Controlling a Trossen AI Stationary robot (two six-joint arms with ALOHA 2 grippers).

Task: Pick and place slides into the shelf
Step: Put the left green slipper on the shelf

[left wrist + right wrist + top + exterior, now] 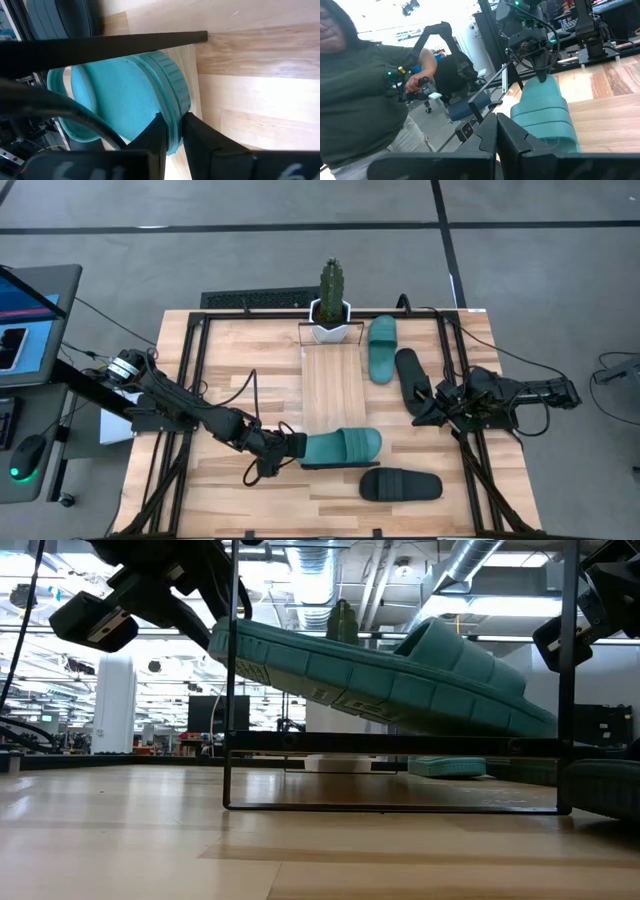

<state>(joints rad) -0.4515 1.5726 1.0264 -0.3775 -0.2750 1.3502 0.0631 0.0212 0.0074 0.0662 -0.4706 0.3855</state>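
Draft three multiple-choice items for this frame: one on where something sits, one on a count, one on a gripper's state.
1. Where does the teal-green rubber slide gripped by the left gripper lie?
A. across the near end of the long light-wood shelf
B. beside the white cactus pot
C. on the floor

2. How many black rubber slides show in the high view?
A. none
B. two
C. four

3. How do the right gripper's fingers stand?
A. wide open
B. shut, empty
C. shut on a teal slide

Key: 1 A, the high view shows it crosswise at the plank's near end, and the low view shows it tilted over the wire frame. 2 B, one black slide lies near the front edge and the other black slide by the right arm. 3 B, the right wrist view shows its fingers together with nothing between.
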